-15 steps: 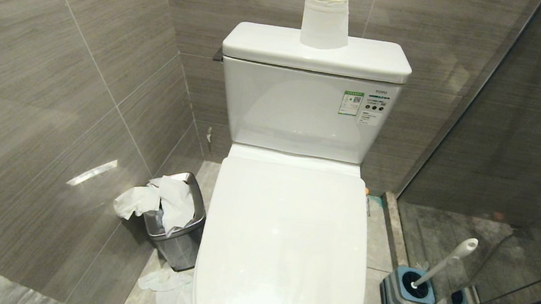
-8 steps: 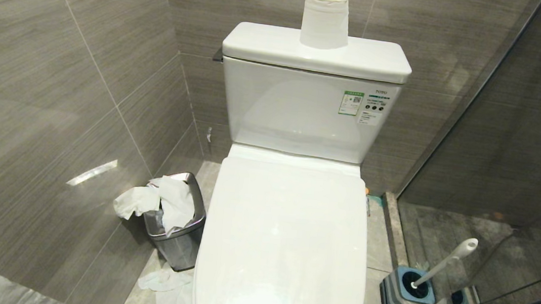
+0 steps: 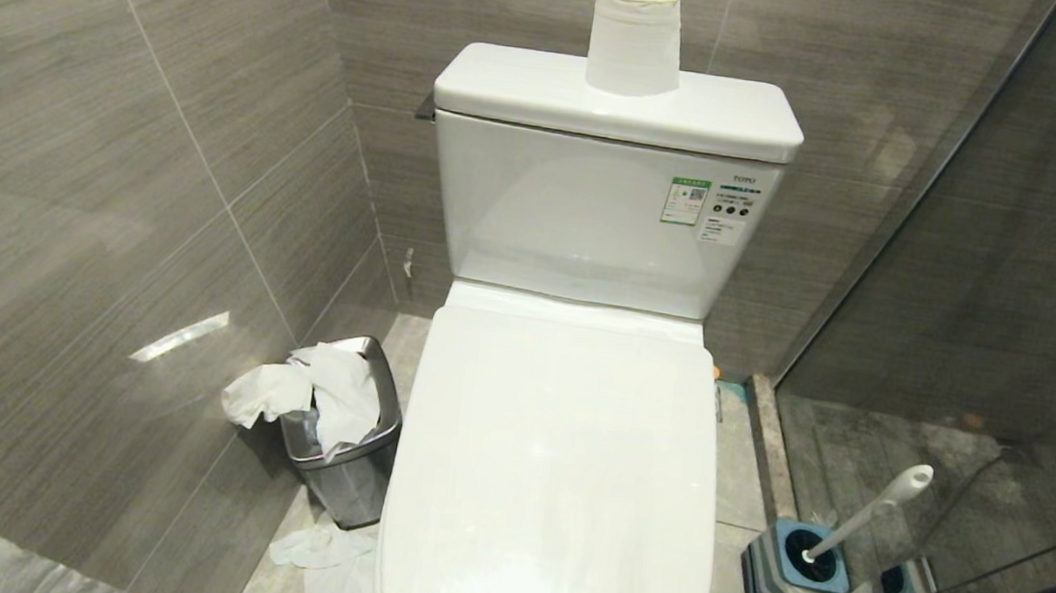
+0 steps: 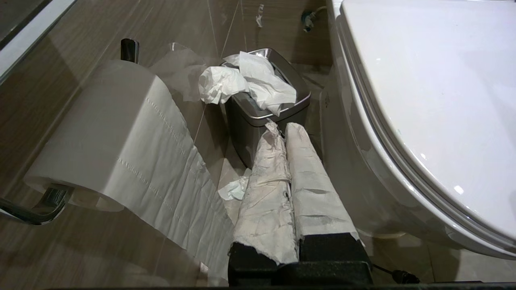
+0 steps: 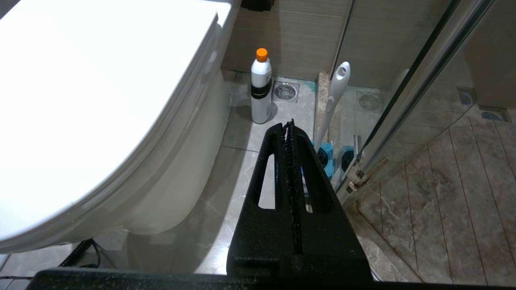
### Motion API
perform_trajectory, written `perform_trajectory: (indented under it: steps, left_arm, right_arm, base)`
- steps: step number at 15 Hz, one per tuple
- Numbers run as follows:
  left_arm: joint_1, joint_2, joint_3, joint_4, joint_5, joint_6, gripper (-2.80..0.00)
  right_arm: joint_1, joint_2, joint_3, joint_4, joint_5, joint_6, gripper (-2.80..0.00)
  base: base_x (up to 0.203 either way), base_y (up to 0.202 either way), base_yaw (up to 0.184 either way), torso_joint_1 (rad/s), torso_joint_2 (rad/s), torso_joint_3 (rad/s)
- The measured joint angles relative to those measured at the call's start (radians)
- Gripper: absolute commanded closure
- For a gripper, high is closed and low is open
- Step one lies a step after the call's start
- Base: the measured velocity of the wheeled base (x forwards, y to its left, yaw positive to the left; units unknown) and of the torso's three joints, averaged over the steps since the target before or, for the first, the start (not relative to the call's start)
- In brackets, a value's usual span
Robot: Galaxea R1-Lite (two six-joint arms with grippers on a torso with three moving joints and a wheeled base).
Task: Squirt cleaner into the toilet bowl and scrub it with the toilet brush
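White plastic covers the toilet bowl (image 3: 557, 493), so the closed lid (image 3: 556, 454) is best lifted by its front edge before any cleaner is squirted. The left gripper (image 4: 284, 133), its paper-wrapped fingers pressed together and empty, is held low beside the steel bin (image 4: 262, 117). The right gripper (image 5: 289, 127), likewise closed on nothing, is pointed towards the orange-capped bottle (image 5: 261, 86), with the toilet brush (image 5: 334, 96) standing in its holder (image 5: 324, 155) just beyond the fingertips.

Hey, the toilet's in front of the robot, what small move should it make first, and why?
Probably lift the lid: it lies shut over the bowl, so nothing can go in. Both grippers, left and right, are shut and empty, and the brush sits in its holder.
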Motion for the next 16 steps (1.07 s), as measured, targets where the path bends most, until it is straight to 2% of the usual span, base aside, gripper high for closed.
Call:
perform_trajectory:
  steps: [16]
  left_arm:
    - [0.0, 0.0, 0.0, 0.0, 0.0, 0.0, 0.0]
  right_arm:
    - [0.0, 0.0, 0.001, 0.002, 0.006, -0.037, 0.0]
  base:
    - [0.0, 0.0, 0.0, 0.0, 0.0, 0.0]
